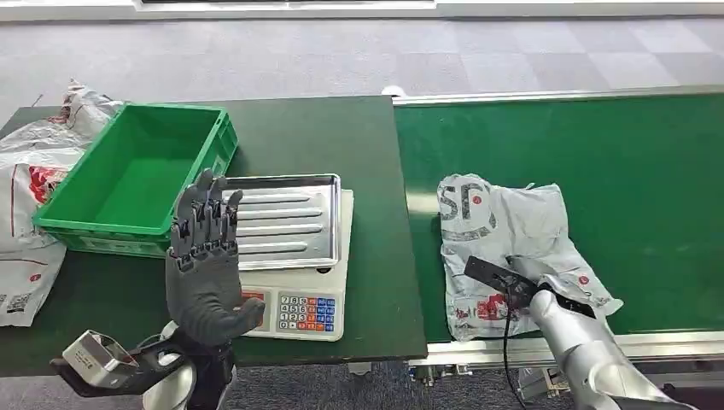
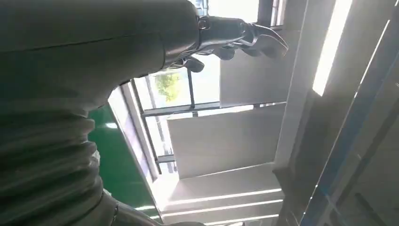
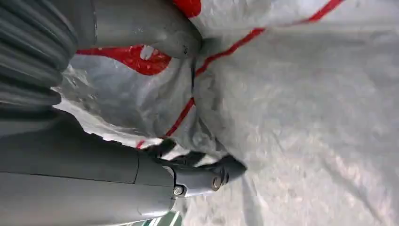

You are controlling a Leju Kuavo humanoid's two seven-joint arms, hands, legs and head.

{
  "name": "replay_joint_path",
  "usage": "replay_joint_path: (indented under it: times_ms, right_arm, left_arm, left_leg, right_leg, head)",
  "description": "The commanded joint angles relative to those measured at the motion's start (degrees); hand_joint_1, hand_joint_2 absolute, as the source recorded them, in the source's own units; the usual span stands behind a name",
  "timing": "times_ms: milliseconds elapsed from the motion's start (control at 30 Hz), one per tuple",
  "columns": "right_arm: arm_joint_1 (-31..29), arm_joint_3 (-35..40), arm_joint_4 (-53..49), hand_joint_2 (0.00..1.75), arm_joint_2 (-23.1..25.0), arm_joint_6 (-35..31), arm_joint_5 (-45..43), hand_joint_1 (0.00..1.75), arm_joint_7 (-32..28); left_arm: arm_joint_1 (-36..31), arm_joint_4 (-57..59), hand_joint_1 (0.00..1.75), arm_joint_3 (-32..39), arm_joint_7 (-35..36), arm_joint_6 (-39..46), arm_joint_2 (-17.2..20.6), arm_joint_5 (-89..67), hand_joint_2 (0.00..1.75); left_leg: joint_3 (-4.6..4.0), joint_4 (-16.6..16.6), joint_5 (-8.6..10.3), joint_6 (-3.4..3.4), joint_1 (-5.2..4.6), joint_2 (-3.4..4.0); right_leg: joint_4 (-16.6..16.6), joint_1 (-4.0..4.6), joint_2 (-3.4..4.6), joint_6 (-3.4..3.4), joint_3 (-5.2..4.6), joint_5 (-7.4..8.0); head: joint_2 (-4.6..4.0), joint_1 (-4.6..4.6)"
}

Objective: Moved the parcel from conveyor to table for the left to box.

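At lower right, our right hand grips the parcel on the conveyor; our left hand, lower left, is raised, fingers spread, empty.

A crumpled grey-white plastic parcel with red and grey printing lies flat on the green conveyor, near its front edge, just beside the dark table.

A parcel-sorting or logistics workstation. A green conveyor belt with metal side rails runs beside a dark green table. On the table sit a weighing scale with a steel pan and keypad, and a green plastic crate. Printed grey courier bags lie about; grey carpet tiles cover the floor.
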Motion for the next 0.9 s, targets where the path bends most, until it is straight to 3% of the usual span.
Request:
replay_joint_path:
  times_ms: [33,467,567,633,700,800,900]
  right_arm:
    - [-1.68,2.42,1.11,1.75,1.61,-0.51,-0.51,1.75,-0.67]
    - [-3.09,3.3,0.56,1.75,2.78,-3.9,-1.38,1.75,-1.64]
    - [-3.26,3.07,-1.21,1.75,3.3,-7.11,-2.84,1.75,-5.44]
    - [-3.08,1.13,-5.44,1.75,4.76,-13.0,-6.66,1.75,-11.65]
    - [-3.08,1.13,-5.44,1.75,4.76,-13.0,-6.66,1.75,-11.65]
    - [0.94,-3.41,-22.88,1.75,8.4,-26.23,-13.12,1.75,-14.95]
    - [7.52,-6.66,-44.58,1.75,10.37,-35.91,-16.21,1.75,-11.26]
  left_arm:
    - [-0.79,1.12,0.0,1.09,0.15,0.41,2.24,0.15,1.75]
    - [-0.48,0.37,0.0,1.44,0.15,0.5,2.29,0.23,1.75]
    - [0.03,-0.5,0.0,1.71,0.15,0.72,2.46,0.41,1.75]
    - [1.38,-2.55,0.0,2.37,0.15,1.15,2.38,0.49,1.75]
    - [1.38,-2.55,0.0,2.37,0.15,1.15,2.38,0.49,1.75]
    - [4.57,-5.69,0.0,2.52,0.15,0.73,1.91,0.34,1.75]
    - [3.92,-4.05,0.0,1.06,0.15,-0.02,1.84,0.56,1.75]
  left_leg:
    - [0.12,-0.15,0.03,-0.16,0.03,0.03]
    - [0.02,-0.08,0.0,-0.13,0.02,0.06]
    - [0.05,-0.12,0.01,-0.16,0.01,0.06]
    - [0.04,-0.13,0.01,-0.18,0.01,0.14]
    - [-0.01,-0.11,-0.01,-0.17,0.0,0.2]
    - [0.04,-0.17,0.01,-0.21,0.01,0.12]
    - [-0.12,-0.08,0.0,-0.14,-0.01,0.11]
  right_leg:
    - [-0.12,0.0,0.17,0.04,0.07,0.05]
    - [-0.05,-0.01,0.19,0.03,0.01,0.03]
    - [-0.07,-0.03,0.21,0.04,0.03,0.04]
    - [-0.07,-0.03,0.32,0.04,-0.02,0.07]
    - [-0.04,-0.04,0.38,0.03,-0.08,0.07]
    - [-0.09,-0.04,0.29,0.04,-0.03,0.05]
    - [0.01,-0.04,0.24,0.02,-0.19,0.02]
  head:
    - [0.0,0.0]
    - [0.0,-0.02]
    - [0.0,0.0]
    - [0.0,-0.02]
    - [0.0,0.0]
    - [0.0,-0.02]
    - [0.0,-0.02]
